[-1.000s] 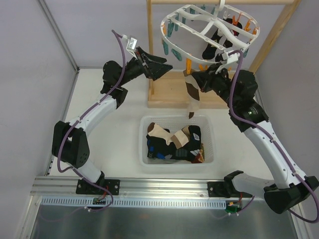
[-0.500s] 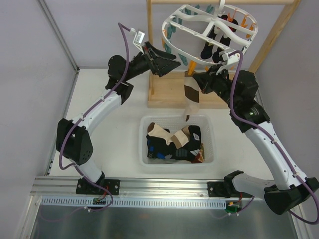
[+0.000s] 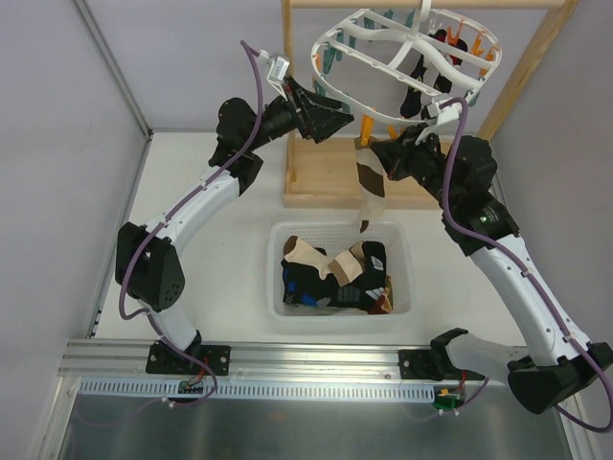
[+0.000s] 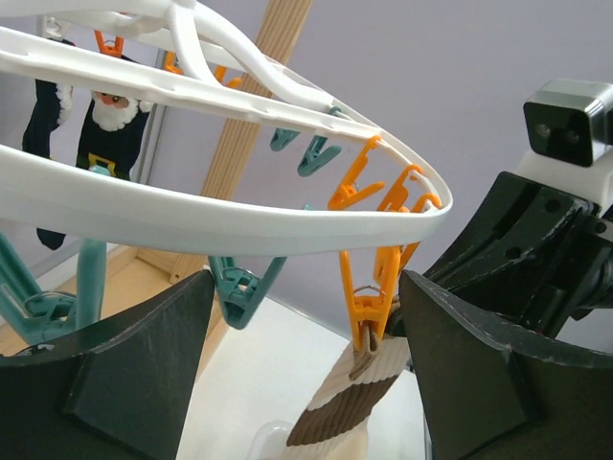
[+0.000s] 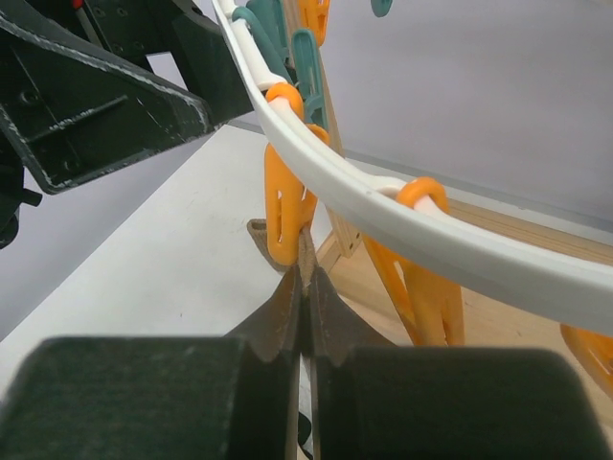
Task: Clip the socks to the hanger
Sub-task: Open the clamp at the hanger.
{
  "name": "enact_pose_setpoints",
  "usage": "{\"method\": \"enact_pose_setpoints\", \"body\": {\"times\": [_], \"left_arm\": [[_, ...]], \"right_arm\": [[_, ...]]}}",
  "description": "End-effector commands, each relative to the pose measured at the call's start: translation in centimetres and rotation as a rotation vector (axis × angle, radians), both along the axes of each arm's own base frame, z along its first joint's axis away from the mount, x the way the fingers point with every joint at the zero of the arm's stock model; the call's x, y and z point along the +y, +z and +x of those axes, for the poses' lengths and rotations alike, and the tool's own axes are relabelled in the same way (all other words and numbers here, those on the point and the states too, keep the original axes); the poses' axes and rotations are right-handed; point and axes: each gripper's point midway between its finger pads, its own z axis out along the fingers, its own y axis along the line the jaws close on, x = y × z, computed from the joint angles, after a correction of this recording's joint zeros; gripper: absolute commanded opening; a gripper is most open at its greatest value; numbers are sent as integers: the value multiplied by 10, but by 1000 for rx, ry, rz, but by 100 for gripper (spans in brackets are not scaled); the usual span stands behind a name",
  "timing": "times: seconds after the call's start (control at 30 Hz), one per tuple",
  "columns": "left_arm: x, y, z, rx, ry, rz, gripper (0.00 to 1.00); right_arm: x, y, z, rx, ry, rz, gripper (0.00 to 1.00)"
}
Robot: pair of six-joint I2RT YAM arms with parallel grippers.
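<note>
The white hanger (image 3: 337, 93) hangs from the wooden frame, with its rim (image 4: 239, 220) just above my left gripper. A tan, brown and white banded sock (image 3: 369, 187) dangles below the rim. Its cuff sits in an orange peg (image 4: 369, 316). My left gripper (image 4: 306, 283) is open, with that peg close to the right finger and a teal peg (image 4: 239, 287) close to the left finger. My right gripper (image 5: 306, 278) is shut on the sock's cuff edge directly under the orange peg (image 5: 284, 220). In the top view the left gripper (image 3: 335, 120) faces the right gripper (image 3: 375, 150).
A clear bin (image 3: 287, 287) holding several socks stands on the table below the hanging sock. The wooden frame's base (image 3: 321, 182) lies behind it. Dark socks (image 3: 414, 81) hang at the hanger's far side, among them a Santa sock (image 4: 115, 125).
My left gripper has risen and moved right to the hanger's rim, and its jaws have narrowed a little. The right gripper has kept hold of the sock in nearly the same place.
</note>
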Motion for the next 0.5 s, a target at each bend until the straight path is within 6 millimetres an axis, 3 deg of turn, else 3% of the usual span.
{"method": "enact_pose_setpoints", "body": {"times": [0.0,0.47], "left_arm": [[-2,14,-2,-106,23,0,79],[-3,17,6,-198,-10,19,76]], "right_arm": [[-3,30,-8,-72,13,31,1],[-3,27,-7,-68,14,20,1]]}}
